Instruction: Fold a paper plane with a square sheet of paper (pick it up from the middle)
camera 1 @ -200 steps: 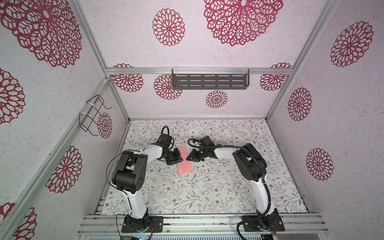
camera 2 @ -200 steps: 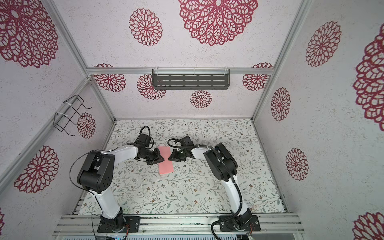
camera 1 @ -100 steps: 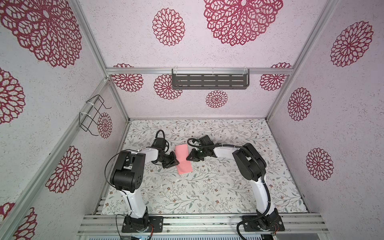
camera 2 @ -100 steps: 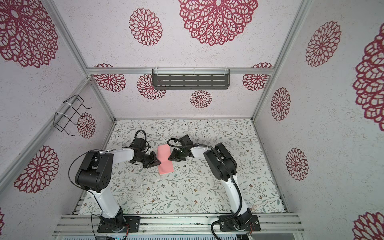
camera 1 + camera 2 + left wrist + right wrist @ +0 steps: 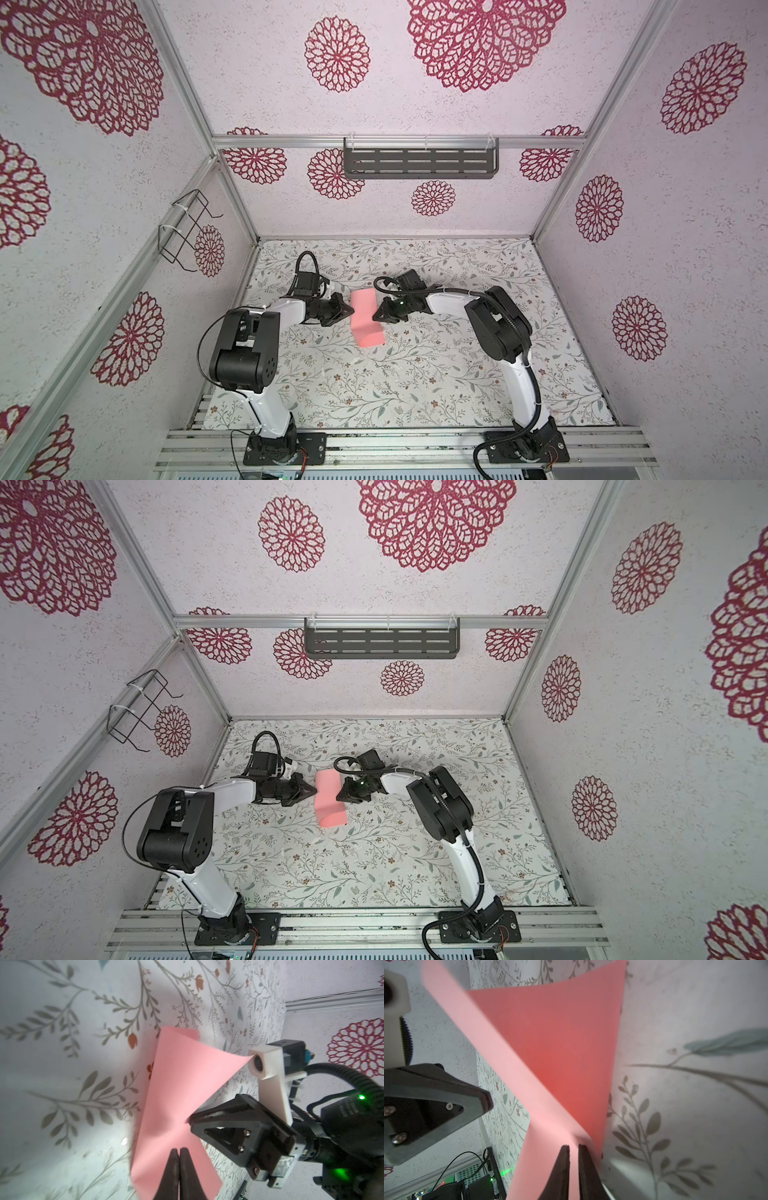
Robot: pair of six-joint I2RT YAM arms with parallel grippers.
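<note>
The square sheet of paper [image 5: 368,332] [image 5: 331,812] is salmon pink and sits mid-mat in both top views, bowed up with its far end raised. My left gripper [image 5: 350,311] [image 5: 313,789] touches its left edge. In the left wrist view this gripper [image 5: 178,1149] is shut, fingers pressed together over the paper [image 5: 176,1088], with no paper showing between them. My right gripper [image 5: 375,316] [image 5: 338,796] meets the right edge. In the right wrist view its fingers [image 5: 573,1146] stand a narrow slit apart at the bend in the paper [image 5: 560,1043]. No paper plane shape shows.
The floral mat [image 5: 415,374] covers the floor of the walled cell. A grey slotted shelf [image 5: 420,163] hangs on the back wall and a wire basket [image 5: 187,232] on the left wall. Aluminium rails [image 5: 395,449] run along the front by both arm bases.
The sheet lay flatter a second ago and has since bowed up between the grippers, its far end rising. My left jaws have closed. The right gripper has barely moved.
</note>
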